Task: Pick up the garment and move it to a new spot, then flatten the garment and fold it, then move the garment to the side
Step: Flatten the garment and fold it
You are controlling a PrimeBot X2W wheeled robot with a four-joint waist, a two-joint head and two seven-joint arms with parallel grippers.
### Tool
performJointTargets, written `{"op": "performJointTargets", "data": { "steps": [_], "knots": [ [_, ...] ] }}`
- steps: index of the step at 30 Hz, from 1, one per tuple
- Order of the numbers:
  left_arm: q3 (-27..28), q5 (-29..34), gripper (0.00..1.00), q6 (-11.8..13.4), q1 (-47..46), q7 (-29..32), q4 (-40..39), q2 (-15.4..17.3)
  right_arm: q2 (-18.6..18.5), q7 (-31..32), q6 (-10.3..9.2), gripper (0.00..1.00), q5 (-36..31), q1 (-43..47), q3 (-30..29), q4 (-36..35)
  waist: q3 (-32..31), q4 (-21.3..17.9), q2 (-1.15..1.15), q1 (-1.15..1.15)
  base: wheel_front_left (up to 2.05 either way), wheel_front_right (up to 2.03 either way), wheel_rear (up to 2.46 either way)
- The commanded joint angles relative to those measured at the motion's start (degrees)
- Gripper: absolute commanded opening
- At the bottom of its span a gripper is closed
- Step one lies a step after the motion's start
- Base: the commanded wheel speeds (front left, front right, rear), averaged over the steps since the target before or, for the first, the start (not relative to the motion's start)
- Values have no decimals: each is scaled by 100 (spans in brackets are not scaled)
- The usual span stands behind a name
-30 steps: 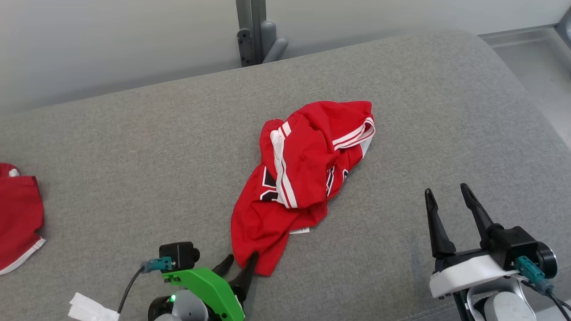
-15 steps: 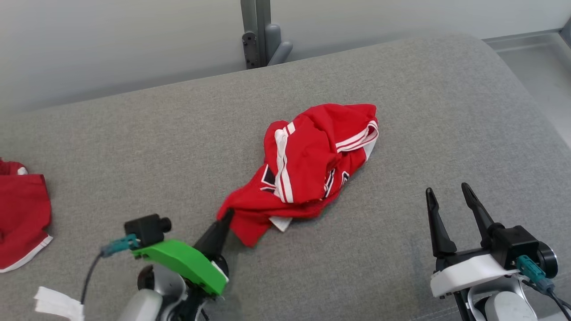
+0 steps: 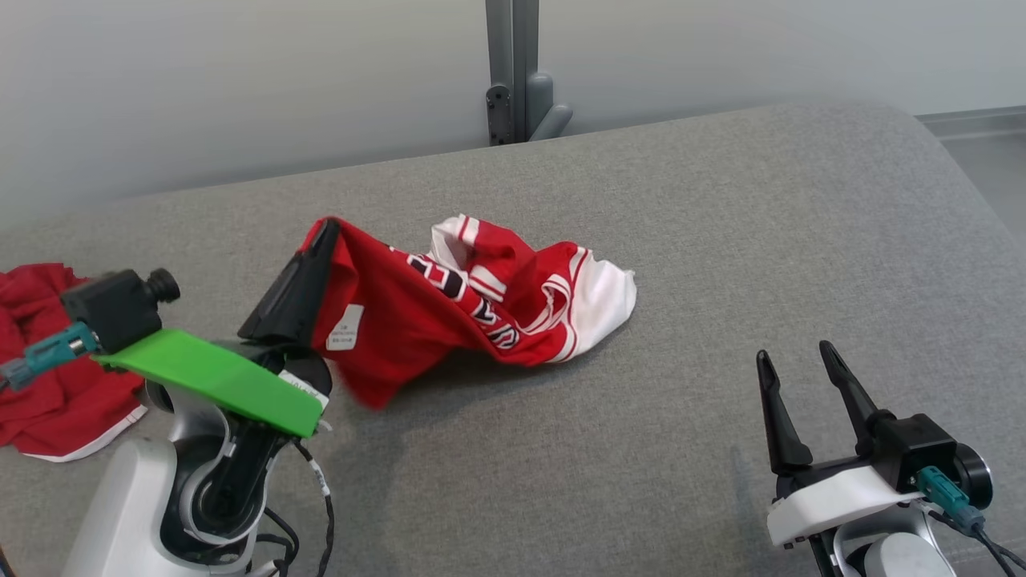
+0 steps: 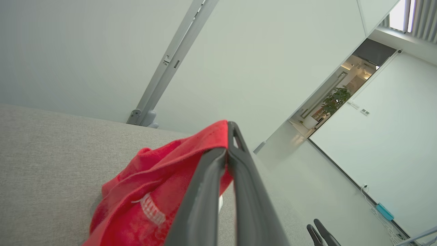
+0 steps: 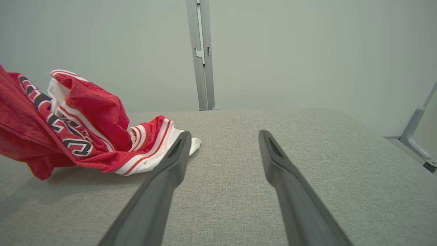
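**A:** How does the garment (image 3: 481, 308) look?

**B:** It's a crumpled red jersey with red-and-white striped trim. Black-and-white letters run across one fold, and there's a white label (image 3: 345, 327) near its raised end.

**A:** Where is it?

**B:** On the grey bench (image 3: 721, 200), left of centre. Its 9 o'clock corner is held up off the surface, and its white-edged 3 o'clock end rests on the bench.

**A:** And the claws?

**B:** The left claw (image 3: 327, 228) is clenched on that raised corner, with red cloth pinched between its fingers. The right claw (image 3: 789, 357) is released, fingers spread, at the garment's 4 o'clock and well apart from it.

**A:** Does any view add something?

**B:** The left wrist view shows the cloth caught right at the tips, and a plant (image 4: 336, 99) in a doorway at 2 o'clock. The right wrist view shows the raised part hanging clear of the bench, with its shadow underneath. The head view shows a second red cloth (image 3: 48, 385) at the bench's 9 o'clock edge and a grey post (image 3: 513, 72) at 12.
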Motion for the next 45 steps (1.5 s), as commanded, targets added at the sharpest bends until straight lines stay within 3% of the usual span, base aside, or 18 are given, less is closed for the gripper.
{"op": "performJointTargets", "data": {
  "steps": [1, 7, 11, 15, 20, 30, 41, 42, 43, 44, 45],
  "knots": [
    [30, 6, 0, 87, -122, 58, -220, 29, -14, 1, -4, 100, 45, 64, 16, 17, -93, 58, 0, 0, 0, 0, 0],
    [-223, -199, 0, 349, -180, 453, -1329, -100, -14, 0, -4, 100, 70, 87, 78, 29, -169, 17, 0, 0, 0, 0, 0],
    [-330, -370, 0, 508, -198, 593, -1643, -264, -14, 1, -4, 100, 98, 75, 94, 23, -132, -65, 0, 0, 0, 0, 0],
    [-320, -446, 0, 670, -146, 646, -1383, -330, -13, 0, -4, 100, 118, 1, 90, -18, -1, -176, 0, 0, 0, 0, 0],
    [-54, -434, 0, 817, 257, 499, -362, -160, -13, 1, -4, 100, 141, -36, 64, -44, 196, -276, 0, 0, 0, 0, 0],
    [355, -612, 0, 551, 1060, 151, 2056, 122, -12, 0, -4, 100, 84, -70, -75, -99, 483, -142, 0, 0, 0, 0, 0],
    [710, -767, 0, -7, 941, -450, 3203, 106, -14, 0, -4, 100, 14, -160, -7, -25, 449, 300, 0, 0, 0, 0, 0],
    [734, -800, 4, -45, 914, -478, 3246, 82, -13, 1, -4, 100, 8, -158, -6, -17, 437, 333, 0, 0, 0, 0, 0],
    [737, -792, 18, -76, 897, -509, 3277, 77, -13, 0, -4, 100, 2, -158, -6, -10, 426, 362, 0, 0, 0, 0, 0],
    [743, -770, 40, -105, 877, -551, 3303, 83, -13, 1, -4, 100, 0, -153, -3, -3, 409, 387, 0, 0, 0, 0, 0],
    [757, -744, 97, -105, 861, -607, 3325, 81, -14, 0, -4, 100, -1, -132, 0, 4, 382, 411, 0, 0, 0, 0, 0]
  ]
}}
